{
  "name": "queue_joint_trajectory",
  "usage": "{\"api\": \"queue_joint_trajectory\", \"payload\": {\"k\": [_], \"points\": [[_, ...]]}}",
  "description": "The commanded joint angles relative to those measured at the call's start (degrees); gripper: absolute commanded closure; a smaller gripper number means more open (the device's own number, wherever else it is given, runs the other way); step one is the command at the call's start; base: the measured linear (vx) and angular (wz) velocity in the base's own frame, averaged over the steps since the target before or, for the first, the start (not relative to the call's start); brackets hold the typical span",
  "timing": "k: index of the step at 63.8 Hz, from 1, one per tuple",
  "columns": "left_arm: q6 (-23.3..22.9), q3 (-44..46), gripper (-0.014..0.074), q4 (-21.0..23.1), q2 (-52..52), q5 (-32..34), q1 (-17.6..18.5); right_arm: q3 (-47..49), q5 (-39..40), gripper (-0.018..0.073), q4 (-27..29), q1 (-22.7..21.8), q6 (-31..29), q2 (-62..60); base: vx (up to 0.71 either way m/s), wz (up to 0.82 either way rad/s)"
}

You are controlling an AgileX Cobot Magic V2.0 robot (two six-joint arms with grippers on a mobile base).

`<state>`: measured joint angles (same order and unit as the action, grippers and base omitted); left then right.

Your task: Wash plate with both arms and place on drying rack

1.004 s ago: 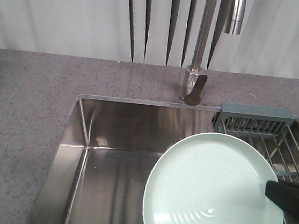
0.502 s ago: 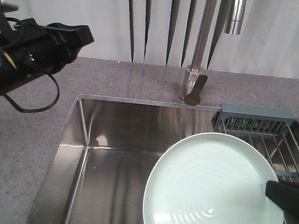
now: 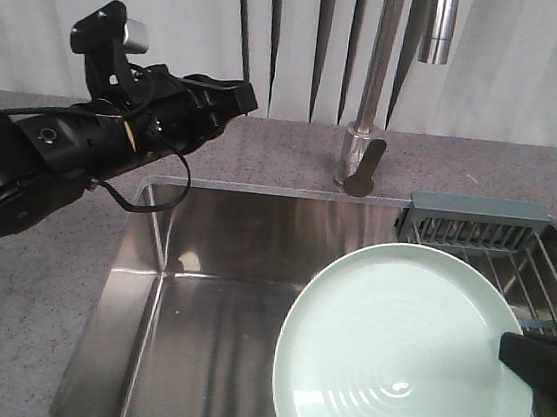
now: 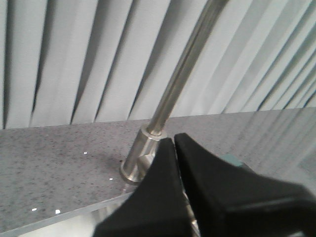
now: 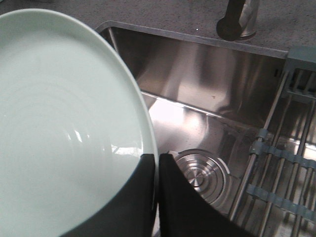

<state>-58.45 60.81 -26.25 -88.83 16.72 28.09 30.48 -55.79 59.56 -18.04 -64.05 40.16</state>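
- Exterior front-facing view: shows the plate (image 3: 402,359), pale mint green, face up and slightly tilted over the right half of the steel sink (image 3: 199,290).
- Catches only part of the right gripper (image 3: 541,364) at the lower right edge, touching the plate's right rim; cannot tell from here how the jaws stand.
- Places the drying rack (image 3: 477,229) just behind and to the right of the plate, across the sink's right end.
- Finds the left gripper (image 3: 243,98) in the air above the grey countertop (image 3: 30,271), near the sink's back left corner, tips pointing toward the faucet (image 3: 379,79), well apart from the plate.
- Left wrist-mounted view: shows the left gripper (image 4: 174,140) with both fingers pressed together on nothing, only a thin seam between them.
- Looks past the tips to the faucet (image 4: 140,158) base, just beyond, standing on the speckled countertop (image 4: 59,153) before a pleated curtain (image 4: 74,59).
- Right wrist-mounted view: shows the right gripper (image 5: 157,160) clamped on the plate (image 5: 64,123), one finger on each side of the rim's edge.
- Fills the left of the frame with the plate's ringed face.
- Sees the round drain (image 5: 197,175) in the sink (image 5: 197,74) floor beyond the fingertips.
- Puts the wires and grey cross bars of the drying rack (image 5: 284,151) at the right, apart from the plate.
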Motion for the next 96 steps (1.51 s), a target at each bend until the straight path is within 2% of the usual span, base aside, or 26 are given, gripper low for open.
{"api": "queue_joint_trajectory", "payload": {"k": [1, 4, 6, 12, 16, 20, 26, 38, 50, 61, 68, 76, 83, 96], "points": [[-13.5, 3.3, 0.0603, -12.09, -0.32, 10.35, 0.28, 1.45, 4.11, 0.0561, 0.74, -0.37, 1.48, -0.07, 0.0, 0.0], [-19.62, 4.59, 0.0603, -19.0, -1.91, 12.25, 0.23, 1.45, 5.72, 0.0561, -0.55, -0.37, 3.43, -0.07, 0.0, 0.0], [-23.22, 5.73, 0.0603, -22.12, -3.18, 12.74, 0.23, 1.45, 7.12, 0.0561, -1.73, -0.37, 5.22, -0.07, 0.0, 0.0], [-31.1, 9.02, 0.0603, -31.86, -6.65, 13.87, 0.23, 1.45, 11.61, 0.0561, -4.9, -0.37, 10.74, -0.07, 0.0, 0.0], [-36.52, 11.21, 0.0603, -36.16, -8.97, 14.34, 0.23, 1.45, 14.07, 0.0561, -7.12, -0.37, 14.12, -0.07, 0.0, 0.0], [-39.77, 13.65, 0.0603, -39.0, -10.78, 14.66, 0.23, 1.45, 17.36, 0.0561, -9.99, -0.37, 17.67, -0.07, 0.0, 0.0], [-40.61, 16.77, 0.0596, -42.07, -13.03, 16.88, 0.23, 1.45, 21.69, 0.0561, -14.25, -0.37, 23.17, -0.07, 0.0, 0.0], [-41.16, 21.88, 0.0514, -42.24, -16.32, 18.14, 0.23, 1.45, 25.77, 0.0561, -21.37, -0.37, 30.2, -0.07, 0.0, 0.0], [-43.53, 25.53, 0.0304, -42.23, -19.35, 19.58, 0.23, 1.45, 26.77, 0.0561, -26.47, -0.37, 34.27, -0.07, 0.0, 0.0], [-45.99, 30.03, 0.0145, -42.23, -22.7, 21.93, 0.23, 1.45, 26.77, 0.0561, -26.48, -0.37, 34.27, -0.07, 0.0, 0.0], [-47.82, 33.29, 0.0125, -42.23, -25.31, 23.36, 0.23, 1.45, 26.88, 0.0561, -26.37, -0.37, 34.27, -0.07, 0.0, 0.0], [-47.85, 36.85, 0.0125, -42.3, -27.87, 22.93, 0.23, 1.45, 26.94, 0.0561, -26.37, -0.37, 34.27, -0.07, 0.0, 0.0], [-47.08, 39.44, 0.0125, -42.3, -29.73, 20.43, 0.23, 1.45, 26.94, 0.0561, -26.37, -0.37, 34.27, -0.07, 0.0, 0.0], [-42.8, 40.33, 0.0125, -42.23, -30.36, 14.51, 0.23, 1.45, 26.94, 0.0561, -26.37, -0.37, 34.27, -0.07, 0.0, 0.0]]}}
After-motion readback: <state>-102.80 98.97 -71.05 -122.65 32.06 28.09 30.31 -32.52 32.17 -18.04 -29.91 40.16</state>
